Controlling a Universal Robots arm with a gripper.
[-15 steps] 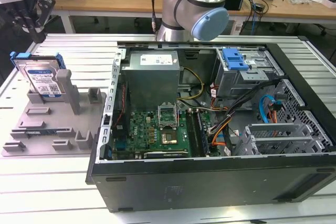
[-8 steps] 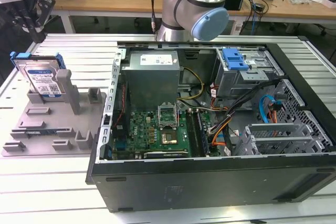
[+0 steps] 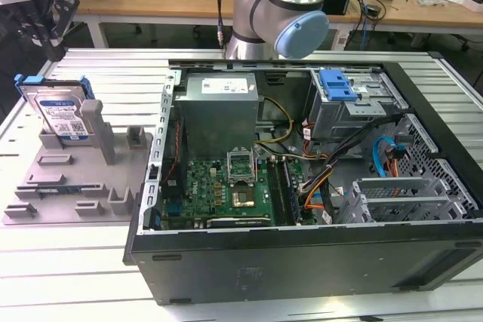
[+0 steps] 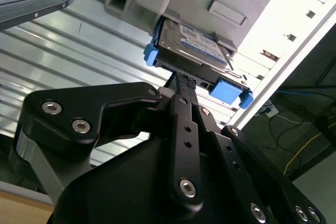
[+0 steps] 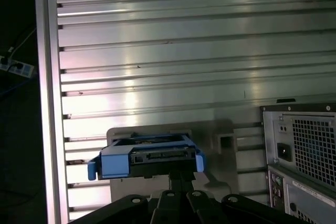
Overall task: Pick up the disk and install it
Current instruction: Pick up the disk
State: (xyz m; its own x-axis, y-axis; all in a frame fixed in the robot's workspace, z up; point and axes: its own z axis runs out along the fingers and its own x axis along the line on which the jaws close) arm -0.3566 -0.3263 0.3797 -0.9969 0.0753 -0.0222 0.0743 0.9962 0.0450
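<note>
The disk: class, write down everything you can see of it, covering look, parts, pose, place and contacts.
The disk is a flat silver-metal drive with a white-and-blue label, framed by a blue plastic bracket with end tabs. It stands on edge, tilted, in the grey holder, outside the open computer case and on the exterior view's left of it. There, only the holder touches it.

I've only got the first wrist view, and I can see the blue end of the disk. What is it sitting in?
Observer: In the exterior view the disk stands on edge in a grey holder on the table.
Operator: Is the computer case open?
Observer: Yes, the computer case has its side off, and the green motherboard shows inside.
Operator: Any label on the disk?
Observer: A white-and-blue label covers the broad face turned toward the exterior camera.
</note>
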